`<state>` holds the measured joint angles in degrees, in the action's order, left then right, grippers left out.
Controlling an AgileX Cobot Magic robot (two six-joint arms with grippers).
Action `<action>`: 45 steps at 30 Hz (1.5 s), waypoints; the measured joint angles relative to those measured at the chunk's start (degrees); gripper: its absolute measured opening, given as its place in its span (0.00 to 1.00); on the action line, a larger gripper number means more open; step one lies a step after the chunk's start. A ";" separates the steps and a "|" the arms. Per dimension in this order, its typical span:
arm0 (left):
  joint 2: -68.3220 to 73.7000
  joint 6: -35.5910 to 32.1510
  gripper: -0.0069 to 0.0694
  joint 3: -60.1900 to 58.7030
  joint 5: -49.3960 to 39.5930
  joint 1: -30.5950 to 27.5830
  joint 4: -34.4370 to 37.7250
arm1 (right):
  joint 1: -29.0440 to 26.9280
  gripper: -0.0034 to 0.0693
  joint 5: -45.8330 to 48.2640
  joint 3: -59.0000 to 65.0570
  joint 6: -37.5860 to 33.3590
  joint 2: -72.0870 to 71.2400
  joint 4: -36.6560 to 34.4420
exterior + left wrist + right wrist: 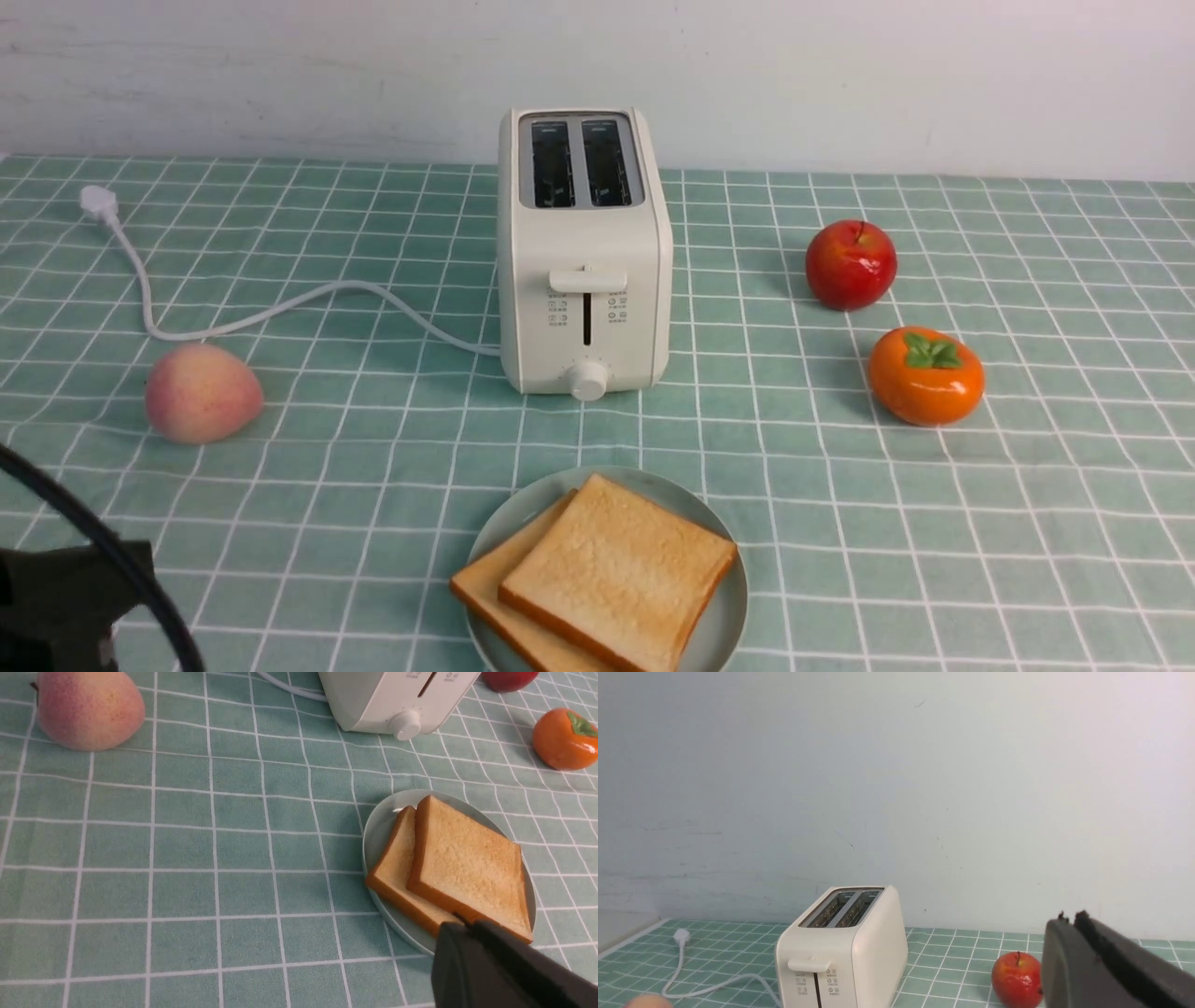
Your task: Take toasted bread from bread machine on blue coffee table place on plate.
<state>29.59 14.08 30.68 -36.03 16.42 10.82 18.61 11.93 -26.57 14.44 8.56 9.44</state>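
Note:
The cream bread machine (583, 308) stands in the middle of the blue coffee table (934, 523), and both its top slots look empty. Two slices of toasted bread (616, 569) lie overlapping on the plate (518, 513) near the table's front edge. My left gripper (460, 921) is shut with nothing in it, hovering to the left of the plate (378, 830) and toasted bread (467, 863). Only a black part of the left arm (56, 607) shows in the front view's lower left corner. My right gripper (1069, 917) is shut and empty, raised and facing the bread machine (845, 947).
A peach (201, 392) lies left of the bread machine, whose white cord (280, 313) runs to a plug (98, 201) at the back left. A red apple (850, 264) and an orange persimmon (924, 375) sit on the right. A pale wall runs behind the table.

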 joint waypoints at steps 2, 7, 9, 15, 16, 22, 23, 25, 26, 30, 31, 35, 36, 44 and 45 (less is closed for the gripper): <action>-3.44 0.00 0.07 -1.65 0.17 0.00 0.00 | 0.00 0.05 -0.26 0.00 0.00 0.00 0.00; -13.18 0.00 0.07 -4.10 2.15 0.00 -0.72 | 0.00 0.06 -0.26 0.00 0.03 0.00 0.00; -15.93 0.00 0.07 -4.29 3.37 0.00 -0.79 | 0.00 0.07 -0.26 0.00 0.03 0.00 0.00; -18.99 0.00 0.07 -4.29 5.75 0.00 -0.85 | 0.00 0.08 -0.26 0.00 0.03 0.00 0.00; -18.99 0.00 0.07 -4.29 5.75 0.00 -0.85 | 0.00 0.08 -0.26 0.00 0.03 0.00 0.00; -18.99 0.00 0.07 -4.29 5.75 0.00 -0.85 | 0.00 0.09 -0.26 0.00 0.03 0.00 0.00; -18.99 0.00 0.07 -4.29 5.75 0.00 -0.85 | 0.00 0.09 -0.26 0.00 0.03 0.00 0.00; -18.99 0.00 0.07 -4.29 5.75 0.00 -0.85 | 0.00 0.10 -0.26 0.00 0.03 0.00 0.00; -18.99 0.00 0.07 -4.29 5.75 0.00 -0.85 | 0.00 0.10 -0.26 0.00 0.03 0.00 0.05; -18.99 0.00 0.07 -4.29 5.75 0.00 -0.85 | 0.00 0.11 -0.26 0.00 0.03 0.00 0.05; -18.99 0.00 0.07 -4.29 5.75 0.00 -0.85 | 0.00 0.11 -0.26 0.00 0.03 0.00 0.05; -18.99 0.00 0.07 -4.45 5.98 0.00 -1.49 | 0.00 0.12 -0.26 0.00 0.03 0.00 0.05; -18.99 0.00 0.07 -4.56 6.11 0.00 -1.64 | 0.00 0.12 -0.26 0.00 0.03 0.00 0.05; -22.92 0.00 0.07 -12.53 12.86 -3.70 -4.58 | 0.00 0.12 -0.39 0.00 0.03 0.00 0.05; -24.25 0.00 0.07 -14.60 14.14 -5.22 -4.69 | 0.00 0.12 -0.39 0.00 0.03 0.00 0.05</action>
<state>5.34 14.08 16.08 -21.89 11.20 6.13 18.61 11.54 -26.57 14.46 8.56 9.49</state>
